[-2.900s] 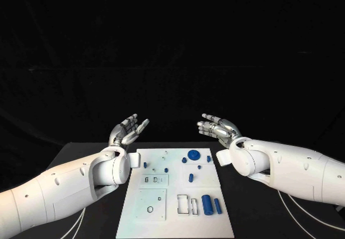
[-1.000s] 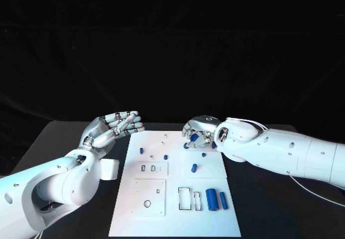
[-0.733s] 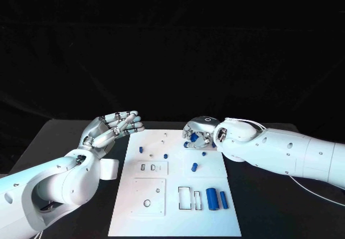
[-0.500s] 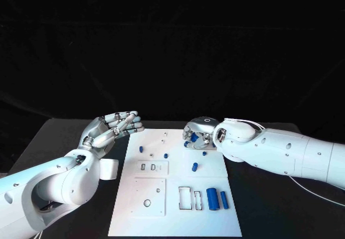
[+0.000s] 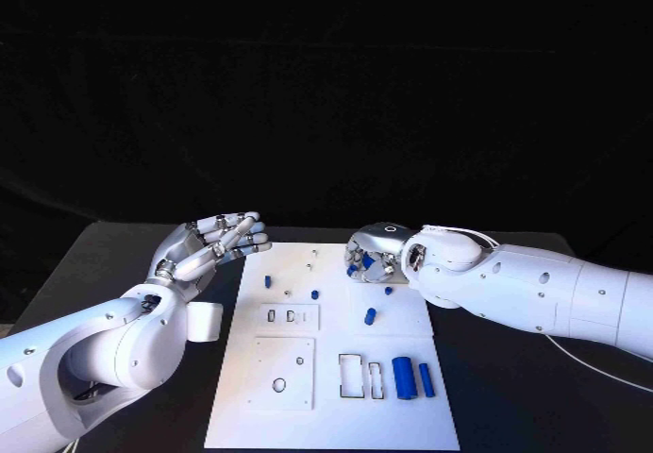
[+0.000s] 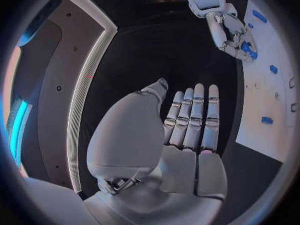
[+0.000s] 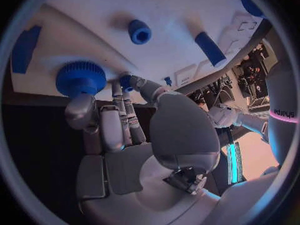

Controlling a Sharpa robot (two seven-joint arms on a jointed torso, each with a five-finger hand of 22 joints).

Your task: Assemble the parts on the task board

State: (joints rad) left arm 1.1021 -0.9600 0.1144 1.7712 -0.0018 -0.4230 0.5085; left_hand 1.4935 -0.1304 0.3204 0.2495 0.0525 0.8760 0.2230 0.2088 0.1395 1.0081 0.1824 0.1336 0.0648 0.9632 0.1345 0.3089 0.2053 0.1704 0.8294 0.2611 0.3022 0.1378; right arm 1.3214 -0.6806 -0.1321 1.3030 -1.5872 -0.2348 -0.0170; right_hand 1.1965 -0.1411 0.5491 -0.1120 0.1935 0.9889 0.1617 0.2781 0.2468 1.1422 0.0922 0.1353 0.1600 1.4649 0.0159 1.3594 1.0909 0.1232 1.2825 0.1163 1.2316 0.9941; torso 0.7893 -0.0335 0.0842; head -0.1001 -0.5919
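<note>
From the head view, your right hand [image 5: 372, 257] is down at the far end of the task board [image 5: 326, 415], its thumb and fingertips closing on the small blue stub beside the blue gear [image 5: 362, 261] there. Contact is hidden from this angle, so don't trust a grip yet. Your left hand [image 5: 211, 243] is raised off the board's far left corner over the counter [image 5: 95, 274], fingers together and slightly curled, holding nothing. Nearer you on the board lie a large blue cylinder [image 5: 403, 375] and a thin blue pin [image 5: 426, 379] side by side, with a short blue peg [image 5: 367, 316] mid-board.

In the left wrist view, your left hand [image 6: 187, 130] is flat with straight fingers, empty. Across from it the right hand [image 6: 232, 32] curls over a blue piece at the board edge.

In the right wrist view, the right hand [image 7: 119, 120] reaches the gear [image 7: 81, 78], which sits flat on the board. One fingertip rests against its toothed rim, and the thumb and other fingertips close on a small blue stub beside it. I cannot tell whether the stub is actually pinched. A hollow blue bushing [image 7: 139, 32] stands just beyond.

The gear looks like rigid, light plastic, and its teeth should give good purchase. Take it across the rim from opposite sides rather than from the smooth top face, where silver fingertips would likely slip.
</note>
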